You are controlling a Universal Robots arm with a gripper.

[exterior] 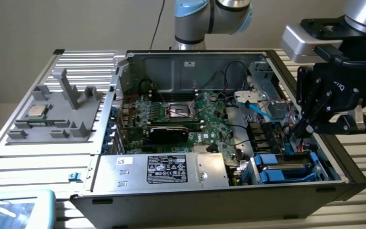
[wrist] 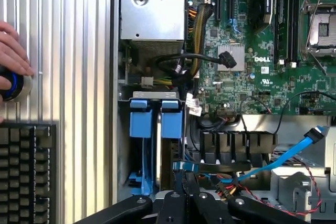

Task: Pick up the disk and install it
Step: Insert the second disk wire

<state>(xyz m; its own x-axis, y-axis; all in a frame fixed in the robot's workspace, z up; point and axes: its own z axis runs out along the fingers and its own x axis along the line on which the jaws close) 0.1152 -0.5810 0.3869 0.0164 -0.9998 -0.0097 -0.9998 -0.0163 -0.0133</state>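
Tool (exterior: 302, 130) pressed together, nothing visibly pinched, poised over the drive bay at the 4 o'clock corner of the open computer case (exterior: 170, 56) in the exterior view. Fingertips (wrist: 185, 178) seen together in the wrist view, just above a flat blue cable (wrist: 283, 162) and close to two blue carrier tabs (wrist: 156, 118) standing in the bay. Blue-framed disk (exterior: 283, 168) apparently seated in that bay, at 5 o'clock of the case; label and metal face not discernible. Toward the case's centre, green motherboard (exterior: 189, 117) with an open processor socket (exterior: 177, 110). At 6 o'clock, silver power supply (exterior: 164, 168) bearing a black label. Outside the case at 9 o'clock, grey fixture (exterior: 53, 114) holding a small square silver chip (exterior: 36, 110) on the ribbed metal desk (exterior: 17, 162). Pale-blue-framed screen corner (exterior: 15, 210) at 7 o'clock of the exterior view. In the wrist view, a person's hand (wrist: 13, 56) on a round blue-ringed button (wrist: 13, 85), a dark keyboard (wrist: 26, 171) beside it.
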